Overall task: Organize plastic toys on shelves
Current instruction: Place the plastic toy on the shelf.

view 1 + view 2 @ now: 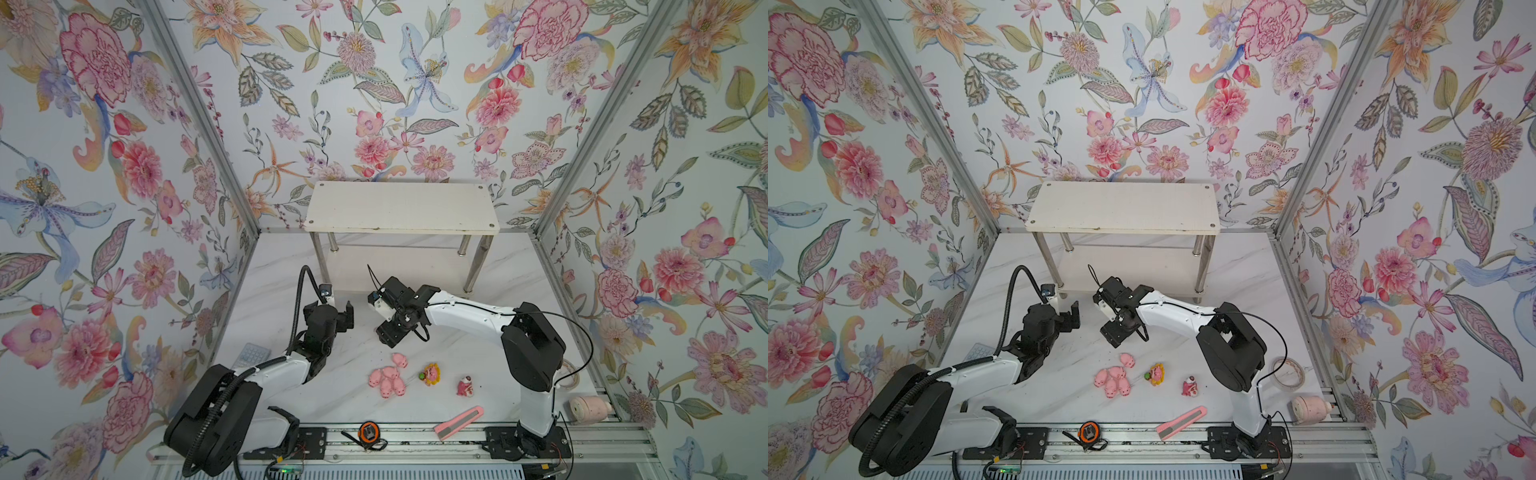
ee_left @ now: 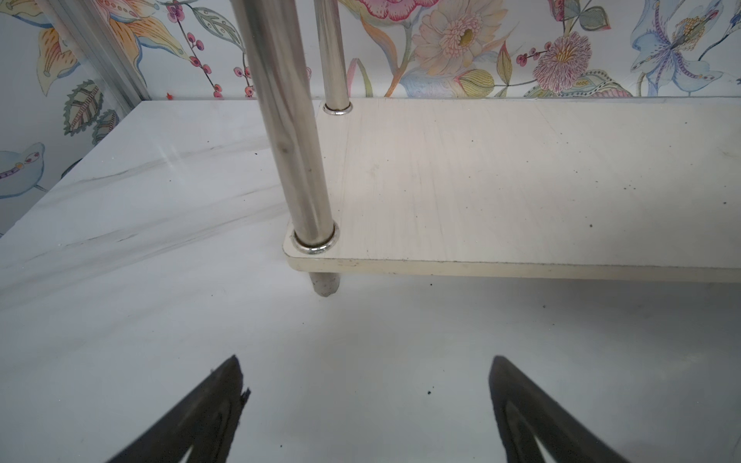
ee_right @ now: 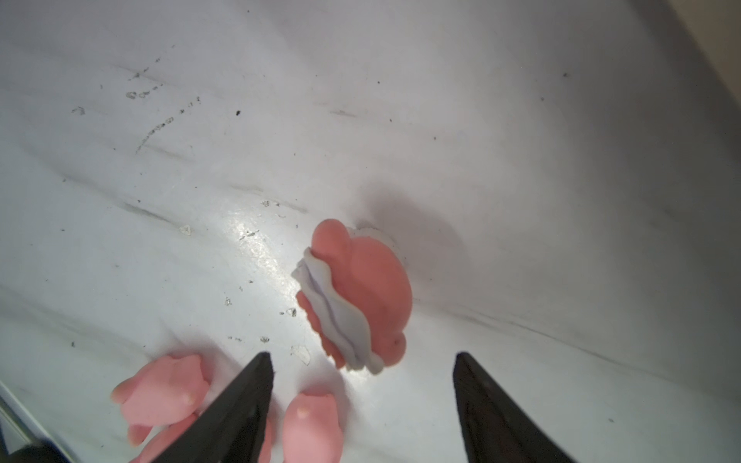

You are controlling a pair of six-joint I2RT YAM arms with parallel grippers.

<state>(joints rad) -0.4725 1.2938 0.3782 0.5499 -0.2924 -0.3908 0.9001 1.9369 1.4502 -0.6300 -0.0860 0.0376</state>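
The left fingers (image 2: 208, 417) stand wide and empty over bare bench (image 2: 140, 320), just short of the front edge of the lower board (image 2: 521, 180) of the shelves (image 1: 401, 208). The right fingers (image 3: 240, 413) are spread, holding nothing. Only the right wrist view shows the pink and white figure (image 3: 361, 296) lying just beyond them, untouched; both top views hide it under the right arm (image 1: 457, 311). The pigs (image 1: 388, 380), flower figure (image 1: 431, 373) and red figure (image 1: 465, 386) lie on open bench nearer, well apart from the shelves.
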